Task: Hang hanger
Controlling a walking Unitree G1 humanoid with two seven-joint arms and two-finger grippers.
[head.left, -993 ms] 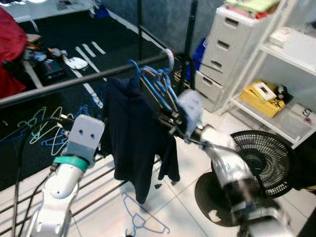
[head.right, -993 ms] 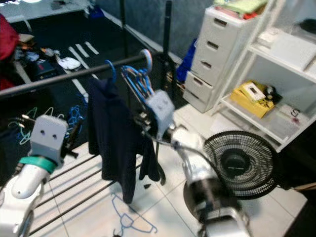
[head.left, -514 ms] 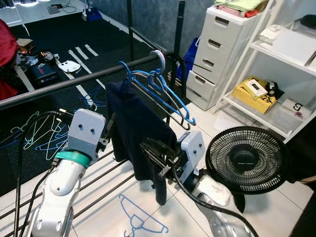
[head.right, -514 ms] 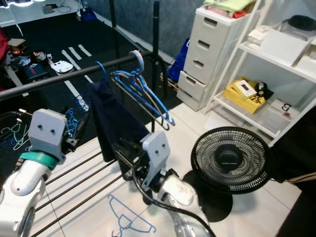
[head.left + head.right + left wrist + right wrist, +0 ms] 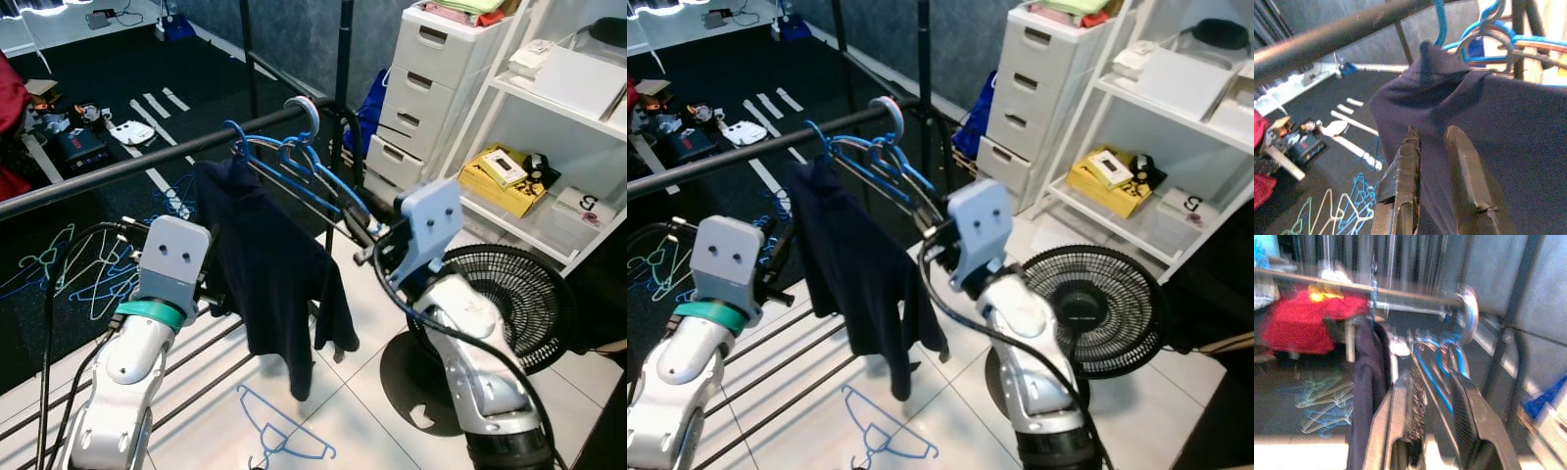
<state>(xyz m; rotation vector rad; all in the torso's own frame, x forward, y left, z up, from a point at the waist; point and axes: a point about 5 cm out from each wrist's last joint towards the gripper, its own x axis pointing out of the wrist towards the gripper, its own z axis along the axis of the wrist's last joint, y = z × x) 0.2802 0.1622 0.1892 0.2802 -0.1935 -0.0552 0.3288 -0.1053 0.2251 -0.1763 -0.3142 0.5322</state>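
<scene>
Black metal rail (image 5: pixel 147 162) crosses the scene and serves as the landmark. A dark navy garment (image 5: pixel 269 269) hangs from the rail on a blue hanger (image 5: pixel 238 147). Just beside it on the rail hangs a cluster of empty blue hangers (image 5: pixel 313 181), close to the rail's black end. Their arms slope down and away from the rail toward the right gripper (image 5: pixel 1437 401).

Right gripper: raised just below the rail's black end, at the lower ends of the empty hangers. Its fingers (image 5: pixel 1466 406) stand slightly apart, with a blue hanger arm running between them; whether they touch it cannot be told.

Left gripper (image 5: pixel 1435 171): held below the rail, against the garment's front. Its fingers (image 5: pixel 1462 166) are parted by a narrow gap and clasp nothing, with the navy cloth directly behind them.

On the floor under the rail lies one blue hanger (image 5: pixel 284 436) on white tiles. More hangers (image 5: pixel 73 269), pale and blue, lie on the dark mat (image 5: pixel 108 49) behind the rail.

Beyond the black end of the rail stand a white drawer unit (image 5: pixel 441 88), a white shelf (image 5: pixel 549 127) bearing a yellow box (image 5: pixel 509 176), and a black fan (image 5: pixel 505 304) on the floor.
</scene>
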